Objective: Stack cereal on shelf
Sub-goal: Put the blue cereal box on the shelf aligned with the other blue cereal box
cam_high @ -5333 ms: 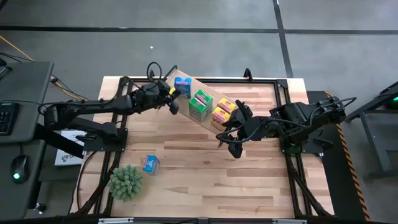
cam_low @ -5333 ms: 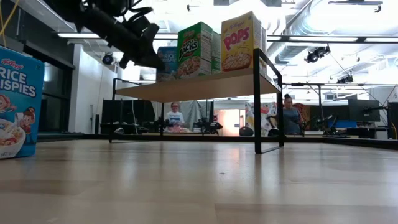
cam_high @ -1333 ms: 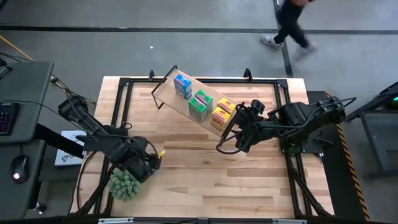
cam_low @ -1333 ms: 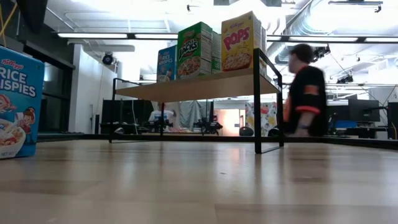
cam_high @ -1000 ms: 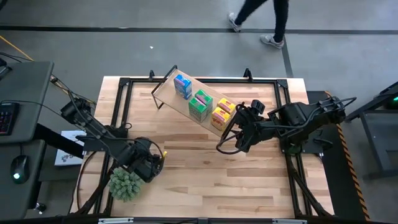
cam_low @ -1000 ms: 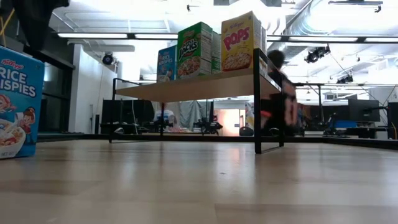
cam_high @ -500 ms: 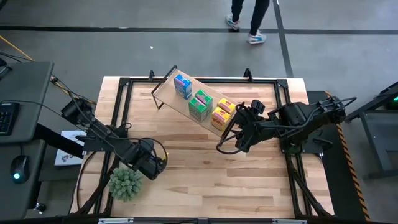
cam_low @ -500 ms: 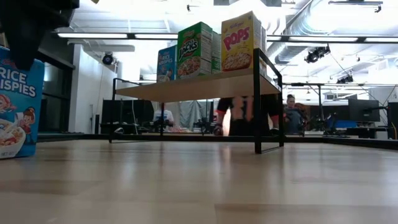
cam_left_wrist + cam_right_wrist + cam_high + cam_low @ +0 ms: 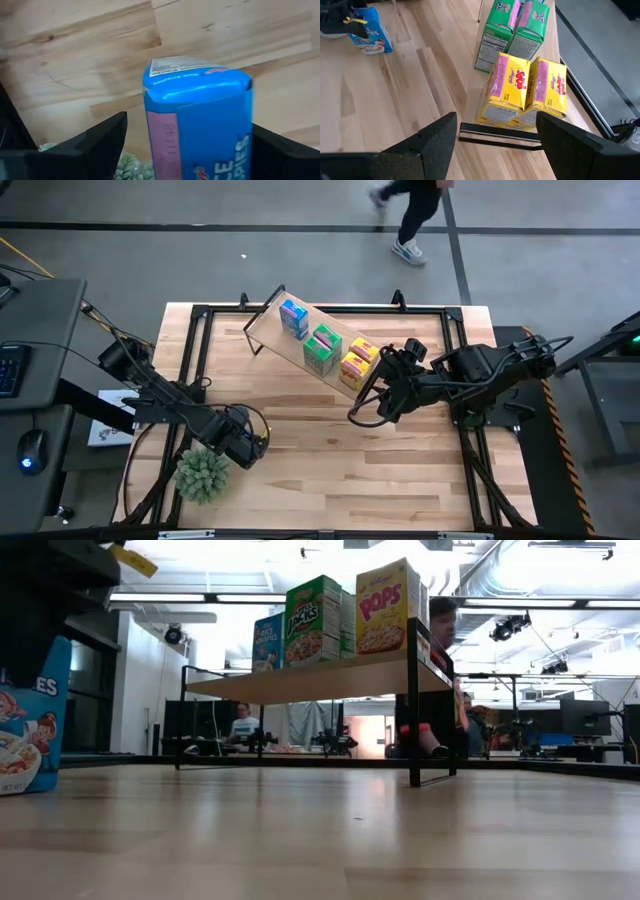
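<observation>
A blue cereal box [image 9: 200, 120] stands upright on the wooden table at the near left, and it also shows in the low view [image 9: 30, 730]. My left gripper [image 9: 243, 444] is open, pointing down over the box, with one finger [image 9: 100, 142] on each side of it. The shelf [image 9: 268, 325] stands slantwise at the far middle of the table. It carries blue [image 9: 293, 318], green [image 9: 322, 348] and yellow [image 9: 358, 360] cereal boxes standing upright. My right gripper [image 9: 495, 145] is open and empty in the air, beside the shelf's end with the yellow boxes [image 9: 522, 95].
A fuzzy green plant ball [image 9: 203, 475] sits close to the left gripper, toward the near-left corner. A black frame runs around the table's edges [image 9: 455, 330]. Bare wood lies between the shelf and the near edge. A person [image 9: 410, 210] walks on the floor beyond the far edge.
My left gripper has moved a long way toward the table's near edge and come down over the blue box, so that it now covers the box's top in the low view. The box has stayed where it was. A person has walked past beyond the table.
</observation>
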